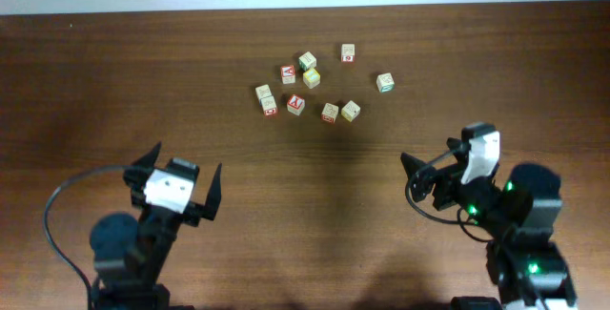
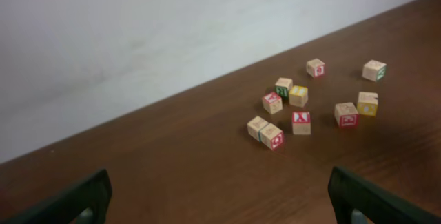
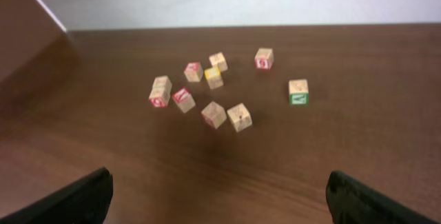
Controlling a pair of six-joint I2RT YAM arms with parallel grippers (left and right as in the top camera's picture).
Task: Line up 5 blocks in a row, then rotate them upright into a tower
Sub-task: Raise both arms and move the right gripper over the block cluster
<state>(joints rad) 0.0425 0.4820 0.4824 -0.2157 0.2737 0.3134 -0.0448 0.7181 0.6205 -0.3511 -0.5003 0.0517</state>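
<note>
Nearest, the left gripper (image 1: 188,159) and the right gripper (image 1: 429,153) sit at the front of the brown table (image 1: 114,72), jaws spread wide and holding nothing. Farther back, well apart from both, the blocks (image 1: 312,78) lie in a loose scatter near the far edge, with the two at its left end touching.
</note>
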